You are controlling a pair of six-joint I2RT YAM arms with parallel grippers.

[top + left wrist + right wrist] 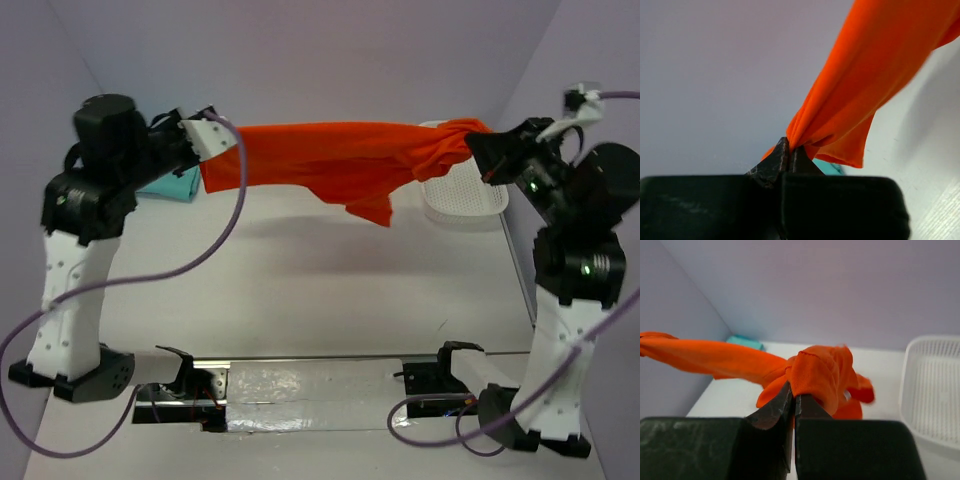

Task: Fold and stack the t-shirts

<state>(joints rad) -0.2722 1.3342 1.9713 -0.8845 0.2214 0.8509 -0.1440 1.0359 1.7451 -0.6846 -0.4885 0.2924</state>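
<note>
1. T-shirt (330, 160), bright orange, hangs stretched in the air above the white table (300, 290), strung between two robot arms.
2. Left gripper (788, 150) is clamped tight on its left end.
3. Right gripper (792, 392) is pinched closed on a bunched fold at its right end.
4. Teal shirt (172, 186) lies at the table's far left; a white mesh basket (465, 200) sits far right.

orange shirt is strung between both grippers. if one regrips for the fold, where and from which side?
Probably the orange shirt at its drooping corner, approached from the near side and below. That corner hangs free under the taut span, so jaws could close across its edge.
</note>
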